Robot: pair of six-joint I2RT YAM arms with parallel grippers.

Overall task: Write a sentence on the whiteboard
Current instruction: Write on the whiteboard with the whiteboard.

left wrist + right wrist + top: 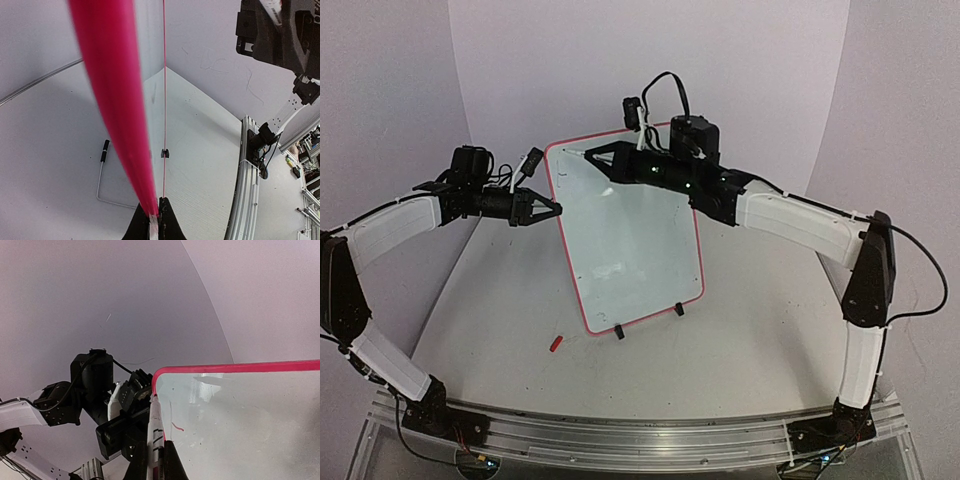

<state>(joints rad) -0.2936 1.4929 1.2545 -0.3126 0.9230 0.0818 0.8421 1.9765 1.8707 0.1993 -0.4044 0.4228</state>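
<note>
Gripping whiteboard rim — left hand clamped | right hand closed on marker — tip at board's corner

This is a robotics lab cell, a staged test bench rather than a lived-in room. Behind the whiteboard and round both its sides, a plain pale backdrop curves up from the bare table. In front of the whiteboard an aluminium rail carries two robot arms, with loose cables trailing from them. Beyond that rail, on the side away from the whiteboard, the left wrist view catches cluttered metal shelving.
</note>
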